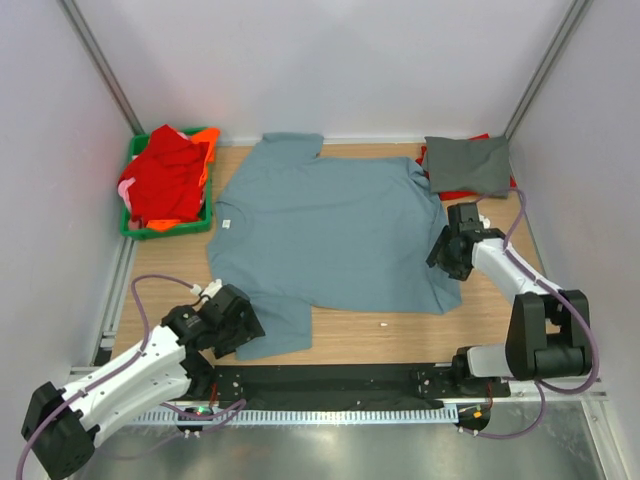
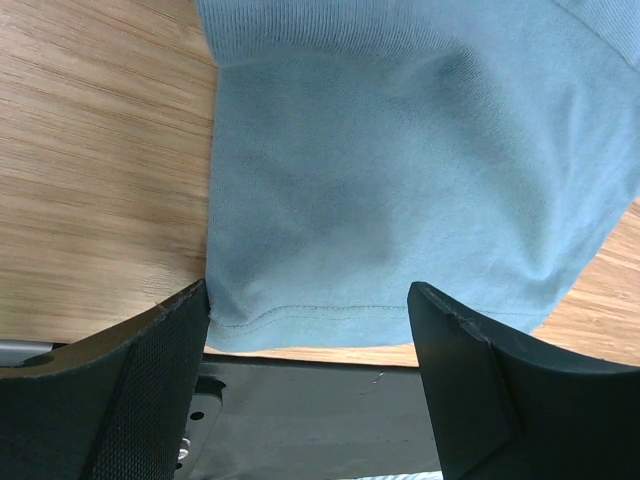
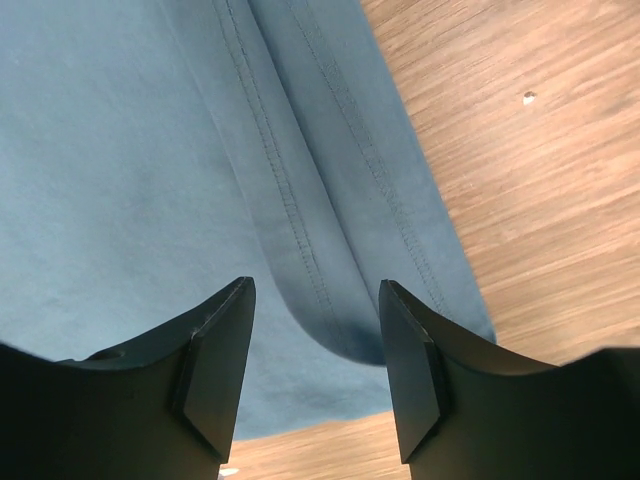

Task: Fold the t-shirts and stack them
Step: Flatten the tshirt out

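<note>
A dusty blue-grey t-shirt lies spread flat on the wooden table. My left gripper sits at its near left sleeve. In the left wrist view that gripper is open, its fingers standing either side of the sleeve hem without touching it. My right gripper is at the shirt's right edge. Seen from the right wrist, it is open, and a raised fold of the stitched hem lies between its fingers, unpinched. A folded darker grey t-shirt rests on a red one at the back right.
A green crate at the back left holds a heap of red and orange t-shirts. A black base rail runs along the near edge, just in front of the left fingers. White walls close in the sides and back.
</note>
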Action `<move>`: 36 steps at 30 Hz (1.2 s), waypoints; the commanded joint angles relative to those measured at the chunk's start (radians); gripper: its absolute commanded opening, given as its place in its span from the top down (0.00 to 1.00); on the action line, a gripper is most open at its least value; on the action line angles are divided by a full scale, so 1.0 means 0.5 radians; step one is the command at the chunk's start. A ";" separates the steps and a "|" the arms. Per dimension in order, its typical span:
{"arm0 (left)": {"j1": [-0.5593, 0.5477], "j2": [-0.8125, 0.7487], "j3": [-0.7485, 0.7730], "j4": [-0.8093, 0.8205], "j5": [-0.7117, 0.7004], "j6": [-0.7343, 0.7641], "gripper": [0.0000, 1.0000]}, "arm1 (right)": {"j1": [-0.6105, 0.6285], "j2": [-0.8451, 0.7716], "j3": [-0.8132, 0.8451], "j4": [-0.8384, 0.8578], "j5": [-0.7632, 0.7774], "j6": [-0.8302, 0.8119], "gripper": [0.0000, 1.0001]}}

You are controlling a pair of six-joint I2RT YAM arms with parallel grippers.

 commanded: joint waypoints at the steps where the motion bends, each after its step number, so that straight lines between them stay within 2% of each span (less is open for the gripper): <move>1: -0.009 0.005 -0.108 0.141 -0.044 -0.016 0.19 | 0.072 0.105 0.070 -0.037 0.030 -0.103 0.42; 7: -0.009 -0.001 -0.121 0.147 -0.041 -0.010 0.19 | 0.180 0.209 0.079 -0.046 0.067 -0.106 0.44; 11: -0.012 -0.010 -0.124 0.147 -0.041 -0.006 0.20 | 0.213 0.234 0.085 -0.062 0.101 -0.100 0.51; 17: -0.009 -0.029 -0.127 0.144 -0.044 -0.006 0.19 | 0.213 0.246 0.082 -0.059 0.079 -0.103 0.76; 18: -0.009 -0.032 -0.130 0.144 -0.044 -0.006 0.19 | 0.213 0.246 0.082 -0.062 0.079 -0.103 0.88; 20: -0.009 -0.035 -0.127 0.144 -0.044 -0.006 0.19 | 0.213 0.231 0.082 -0.068 0.076 -0.097 0.99; 25: -0.012 -0.038 -0.124 0.147 -0.032 -0.003 0.19 | 0.177 0.072 0.061 -0.117 0.248 0.010 0.99; 28: -0.009 -0.038 -0.124 0.150 -0.023 0.003 0.19 | 0.042 -0.119 0.012 -0.138 0.276 0.106 0.99; 32: -0.009 -0.035 -0.124 0.166 -0.004 0.012 0.19 | -0.234 -0.303 -0.089 -0.132 0.101 0.192 0.99; 36: -0.012 -0.038 -0.130 0.172 0.014 0.021 0.19 | -0.434 -0.331 -0.203 -0.114 -0.074 0.256 0.99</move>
